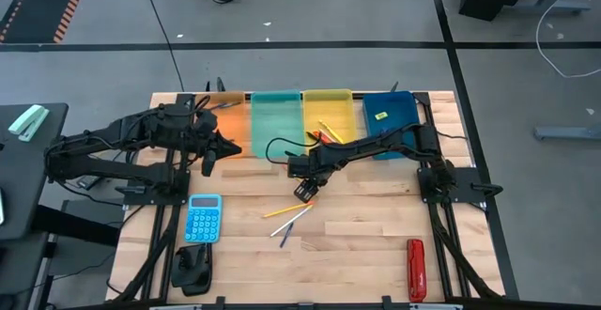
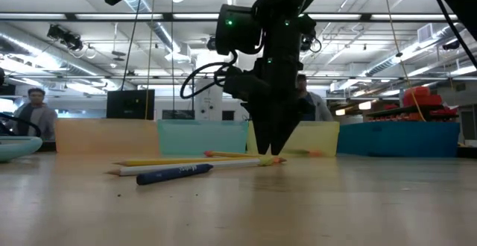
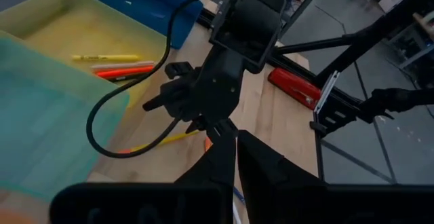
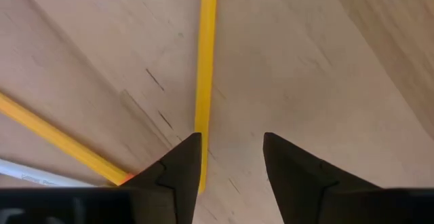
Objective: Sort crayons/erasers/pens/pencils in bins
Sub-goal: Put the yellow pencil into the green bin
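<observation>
Near the table's middle, the right gripper (image 1: 304,193) points down at loose pencils (image 1: 284,211), jaws apart and empty.
One yellow pencil (image 4: 205,68) lies just beside a fingertip (image 4: 184,157). Four bins (image 1: 275,122) line the far edge; the left gripper (image 1: 212,150), jaws together, hovers by the orange bin (image 1: 228,127).
</observation>
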